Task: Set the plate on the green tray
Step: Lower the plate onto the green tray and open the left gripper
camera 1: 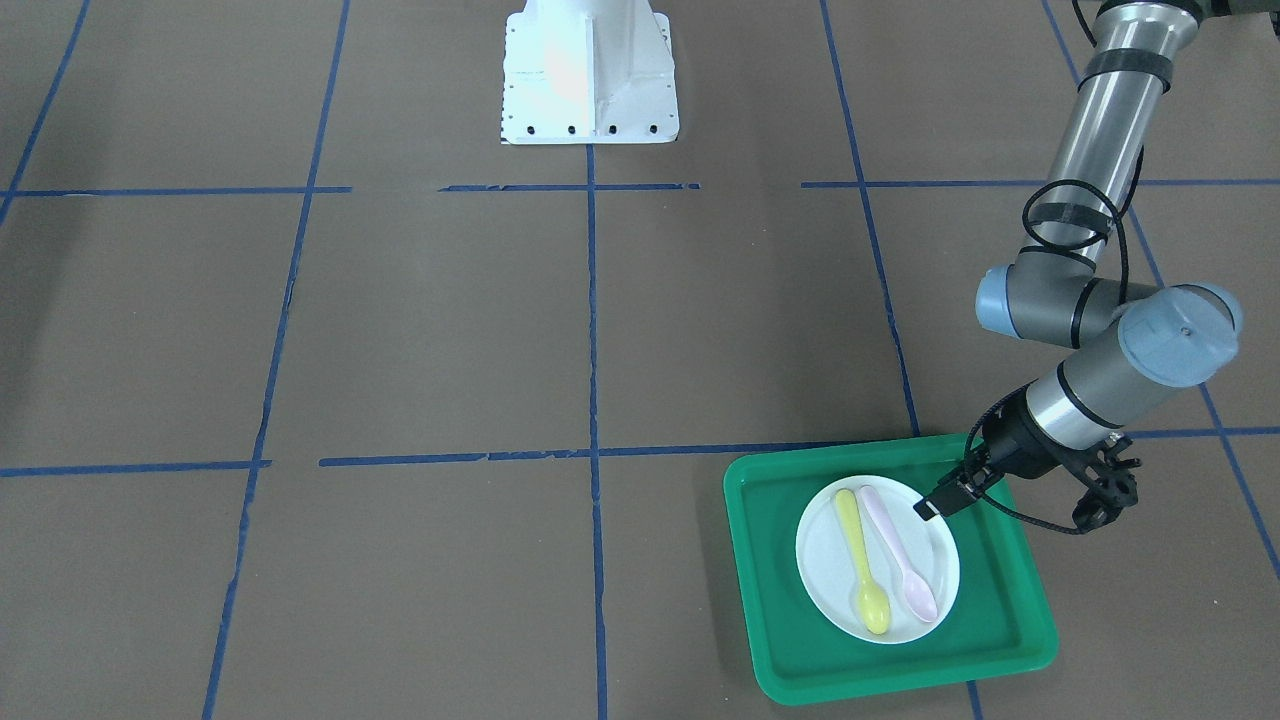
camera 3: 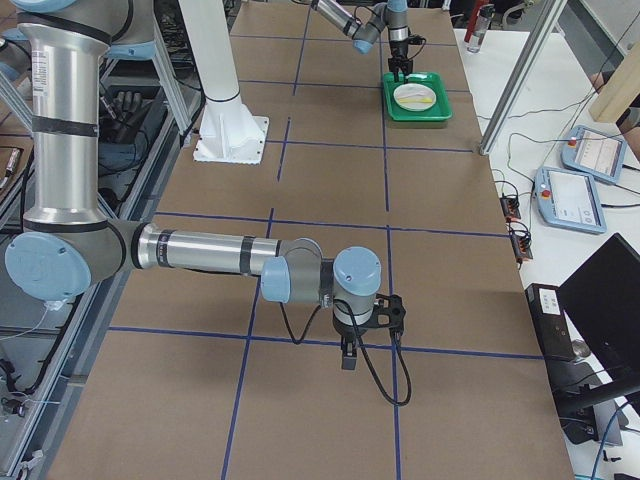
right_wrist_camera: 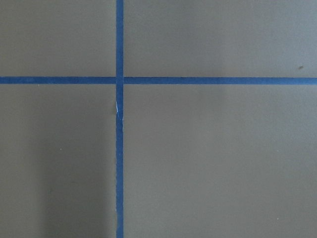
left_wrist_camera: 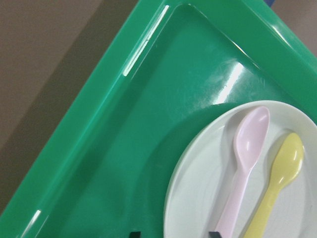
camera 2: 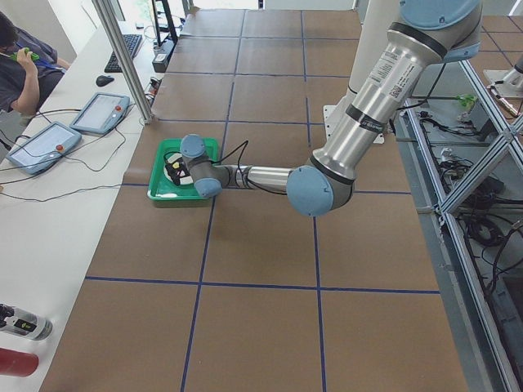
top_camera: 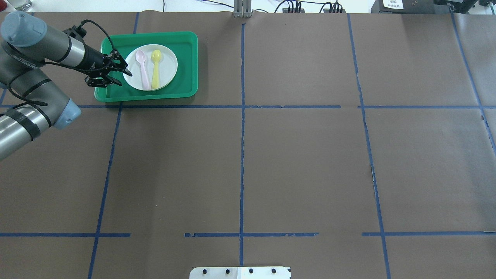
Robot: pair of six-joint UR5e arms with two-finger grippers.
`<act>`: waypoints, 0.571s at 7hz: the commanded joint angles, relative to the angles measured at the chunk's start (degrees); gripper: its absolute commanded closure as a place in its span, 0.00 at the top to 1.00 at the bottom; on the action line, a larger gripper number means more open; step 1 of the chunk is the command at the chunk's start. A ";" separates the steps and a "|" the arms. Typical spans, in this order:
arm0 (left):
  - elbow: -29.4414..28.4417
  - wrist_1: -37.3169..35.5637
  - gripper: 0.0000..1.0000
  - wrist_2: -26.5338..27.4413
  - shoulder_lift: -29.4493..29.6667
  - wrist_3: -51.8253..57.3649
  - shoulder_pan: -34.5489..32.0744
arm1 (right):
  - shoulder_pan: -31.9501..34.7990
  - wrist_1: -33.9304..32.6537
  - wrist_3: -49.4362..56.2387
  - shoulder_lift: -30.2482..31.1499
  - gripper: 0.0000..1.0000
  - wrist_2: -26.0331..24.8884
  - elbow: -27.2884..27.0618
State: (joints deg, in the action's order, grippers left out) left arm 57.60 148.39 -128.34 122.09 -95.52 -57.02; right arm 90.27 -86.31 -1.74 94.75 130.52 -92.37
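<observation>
So the plate (top_camera: 168, 64) sits in the green tray (top_camera: 188, 66), left hand (top_camera: 126, 78) open astride the plate's rim, right hand (camera 3: 347, 358) empty, open or closed can't tell.

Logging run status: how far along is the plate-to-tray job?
Done: the plate lies flat inside the green tray, with a pink spoon and a yellow spoon on it. In hand: nothing. The left gripper is open at the plate's rim, one finger over the plate and one over the tray. Left: probably only pulling that arm clear.
</observation>
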 commanded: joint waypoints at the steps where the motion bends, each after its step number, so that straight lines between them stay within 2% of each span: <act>1: 0.93 -0.30 1.00 -0.68 -0.01 0.42 -1.33 | 0.00 0.00 -0.02 0.00 1.00 0.00 0.00; 2: 2.94 -1.34 1.00 -4.25 -0.18 1.30 -3.16 | 0.00 0.08 -0.02 0.00 1.00 0.00 0.00; 3: 8.10 -5.96 1.00 -7.85 -2.27 4.09 -4.40 | 0.00 0.00 -0.02 0.00 1.00 0.00 0.00; 4: 16.76 -12.45 1.00 -8.41 -6.12 9.42 -5.11 | 0.00 0.00 -0.02 0.00 1.00 0.00 0.00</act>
State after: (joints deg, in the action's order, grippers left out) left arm 66.09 142.30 -134.81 119.49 -91.01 -60.99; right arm 90.26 -86.29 -1.76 94.75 130.52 -92.37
